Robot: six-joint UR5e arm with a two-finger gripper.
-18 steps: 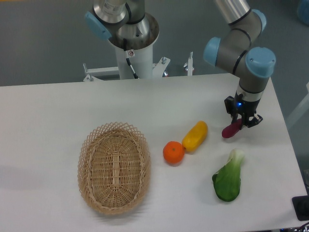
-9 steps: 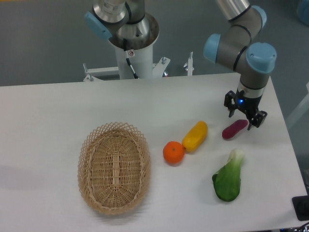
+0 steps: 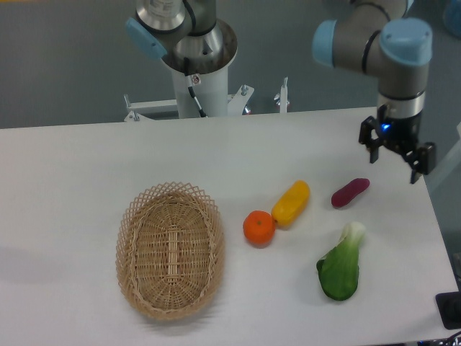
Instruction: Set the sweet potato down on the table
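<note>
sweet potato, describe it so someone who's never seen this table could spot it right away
On the white table, look to the right side, past the wicker basket and just right of the yellow fruit. The sweet potato lies there alone, above the leafy green vegetable and below the open hand. It is the only reddish-purple item, small and elongated.

A robot lab: a grey arm (image 3: 374, 50) with blue joint caps bolted to a white bench (image 3: 86, 166), bare grey floor (image 3: 65, 65) behind.
</note>
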